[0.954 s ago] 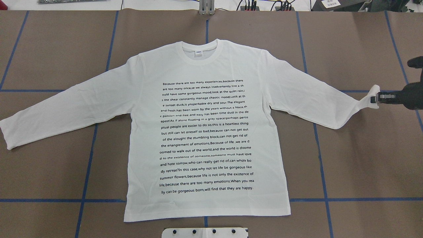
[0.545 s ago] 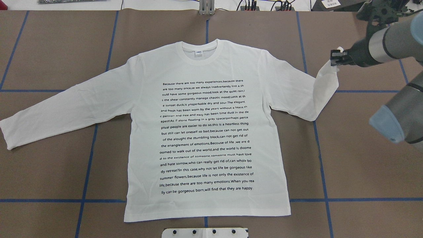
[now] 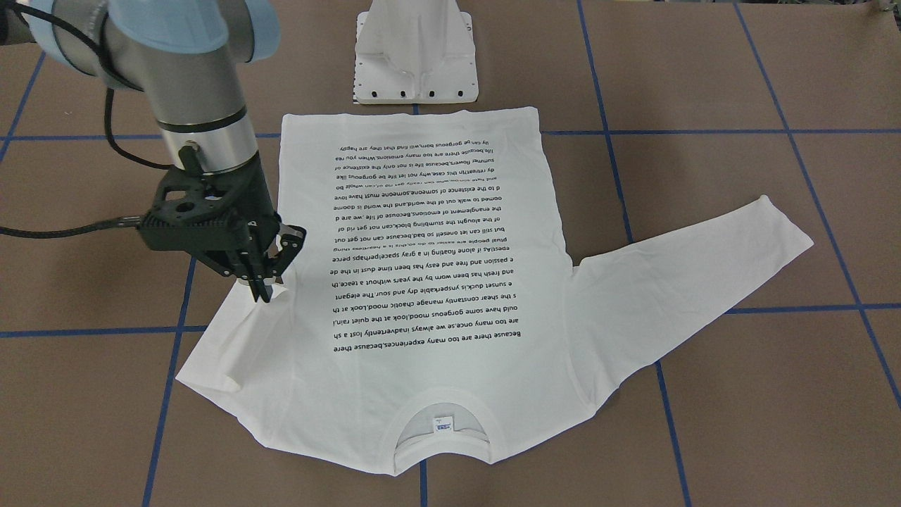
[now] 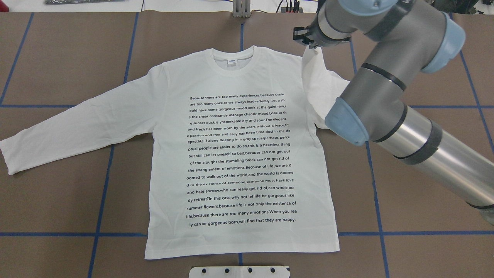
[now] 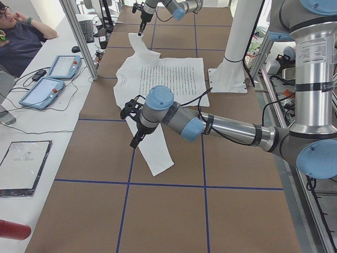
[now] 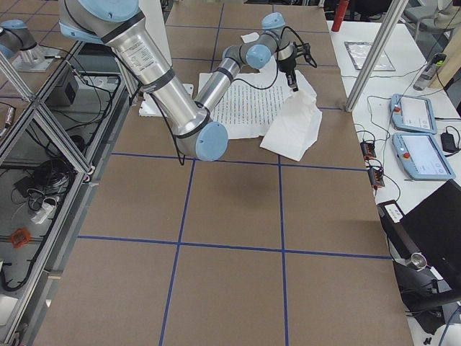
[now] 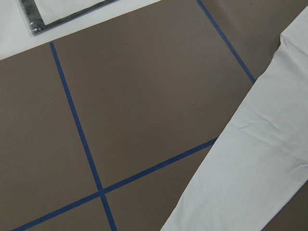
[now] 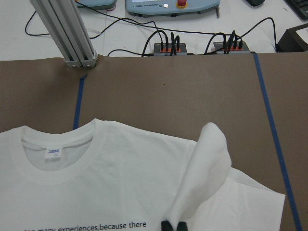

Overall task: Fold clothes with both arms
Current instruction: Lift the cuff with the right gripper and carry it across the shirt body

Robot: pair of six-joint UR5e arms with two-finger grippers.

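White cotton is lying flat on the brown worktop (image 4: 58, 58): the shirt (image 4: 239, 154), print side up, is spreading from its hem (image 4: 239, 253), nearest the robot's pedestal (image 4: 239, 272), out to the collar (image 4: 233, 61) at the far side. On the left, the left sleeve (image 4: 77, 123) is stretching out flat, and the left arm (image 5: 174, 113) is hanging high beyond its end. The left arm's fingers (image 5: 138, 138) are showing only from the side, but they are wide apart. Farther off on the right, the right sleeve (image 4: 314, 83) is rising off the worktop and doubling back over the shoulder. The right arm's fingers (image 3: 260, 285) are pinching its end, closed tight on the cloth just beside the far right shoulder.

Cloth this thin is probably weighing next to nothing and offering no stiffness at all; it is drooping straight down from the pinch and will likely go wherever it is carried. A small grip at an edge is looking like enough, taking both layers together. The left cuff (image 4: 11, 156) seems the natural place for the other hold. Dragging low could be rucking up the flat body beneath.
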